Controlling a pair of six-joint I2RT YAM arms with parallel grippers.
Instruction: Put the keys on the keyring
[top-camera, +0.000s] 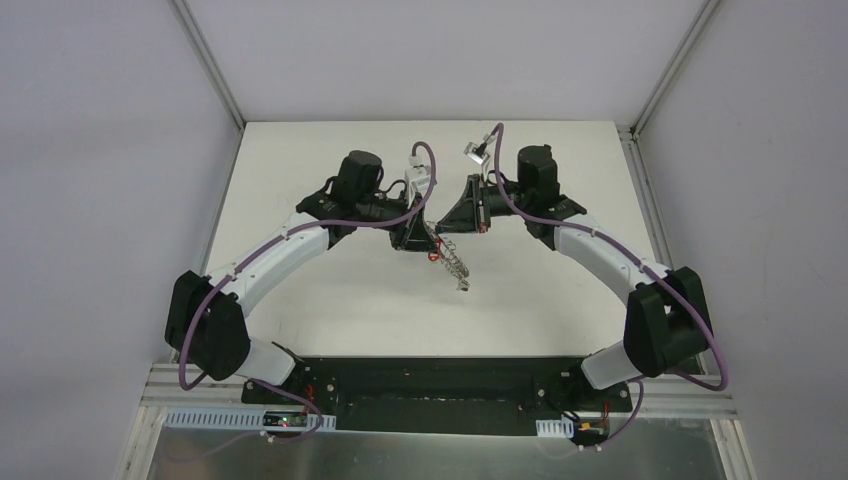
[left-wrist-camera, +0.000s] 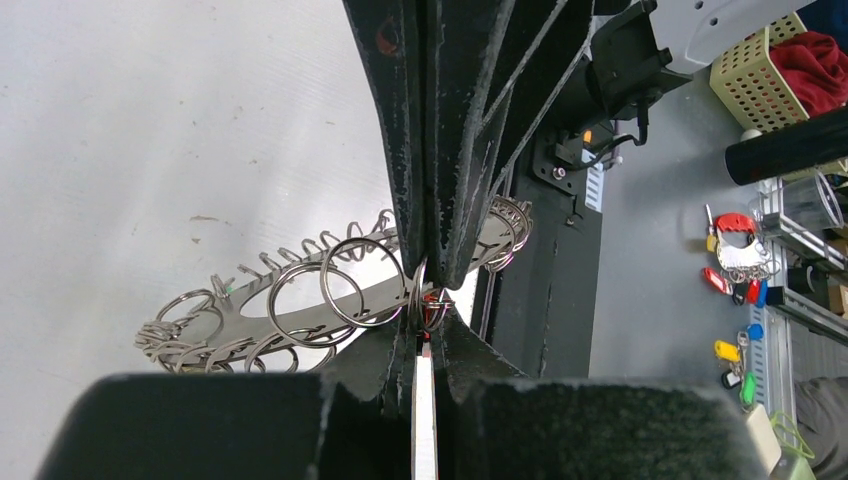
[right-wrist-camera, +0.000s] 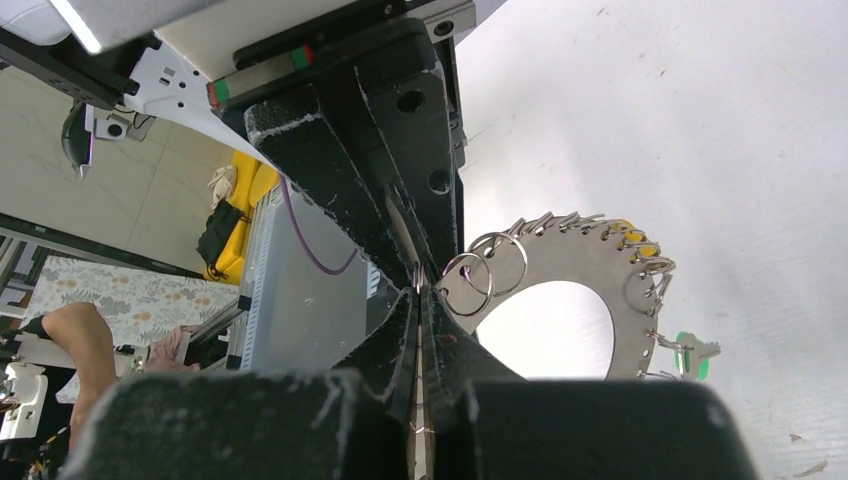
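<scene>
The keyring (top-camera: 455, 265), a flat grey ring rimmed with small split rings, hangs edge-on between both grippers above the table's middle. It shows at a steep slant in the left wrist view (left-wrist-camera: 300, 305) and broadside in the right wrist view (right-wrist-camera: 585, 262). My left gripper (top-camera: 430, 249) (left-wrist-camera: 425, 322) is shut on a red key (left-wrist-camera: 433, 306) at the ring's rim. My right gripper (top-camera: 444, 229) (right-wrist-camera: 420, 292) is shut on the same part of the rim; it reaches in from above in the left wrist view. A green key (right-wrist-camera: 690, 352) and a yellow key (right-wrist-camera: 628, 231) hang on the far rim.
White table (top-camera: 330, 300) with white walls on three sides. The black base plate (top-camera: 430, 385) runs along the near edge. Off the table are a basket with red cloth (left-wrist-camera: 765, 70), a bunch of spare keys (left-wrist-camera: 735, 255) and a person's arm (right-wrist-camera: 85, 345).
</scene>
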